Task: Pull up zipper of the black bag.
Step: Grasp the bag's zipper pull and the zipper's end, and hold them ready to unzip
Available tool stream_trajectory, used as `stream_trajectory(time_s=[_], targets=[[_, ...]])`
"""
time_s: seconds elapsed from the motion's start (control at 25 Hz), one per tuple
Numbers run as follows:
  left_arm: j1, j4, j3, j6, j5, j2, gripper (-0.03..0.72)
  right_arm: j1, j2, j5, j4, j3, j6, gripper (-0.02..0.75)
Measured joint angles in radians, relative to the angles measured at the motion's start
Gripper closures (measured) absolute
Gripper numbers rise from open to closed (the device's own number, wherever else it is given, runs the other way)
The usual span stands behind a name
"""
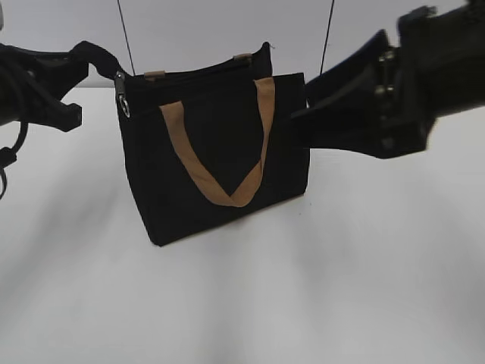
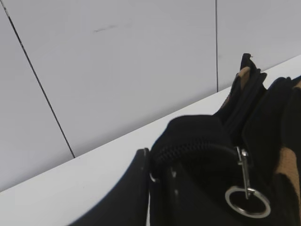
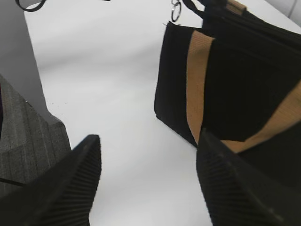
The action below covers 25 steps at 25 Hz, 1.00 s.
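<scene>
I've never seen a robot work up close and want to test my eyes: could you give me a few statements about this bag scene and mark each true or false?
1. The black bag stands upright on the white table. True.
2. The right gripper is clamped on a tan handle. False: its jaws are open, holding nothing.
3. A silvery ring hangs from the zipper pull. True.
4. The bag lies flat on its side. False: it stands upright.
5. The left gripper is at the bag's upper left corner. True.
</scene>
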Motion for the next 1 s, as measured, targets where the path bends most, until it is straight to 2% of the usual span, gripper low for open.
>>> stream_trajectory(time_s=[0.2,0.56,0.8,1.0], targets=[[0.0,0.0,0.0,0.0,0.012,0.0,0.661,0.092,0.196,-0.013,0.007,-0.133,-0.058,0.255],[0.0,-0.013,0.0,0.0,0.013,0.0,0.661,0.209,0.458,-0.039,0.023,-0.386,-0.076,0.255],[0.0,-0.018,0.0,0.0,0.013,0.0,0.661,0.261,0.612,-0.058,0.037,-0.531,-0.077,0.255],[0.0,-0.019,0.0,0.0,0.014,0.0,0.661,0.279,0.695,-0.089,0.102,-0.578,-0.076,0.255]])
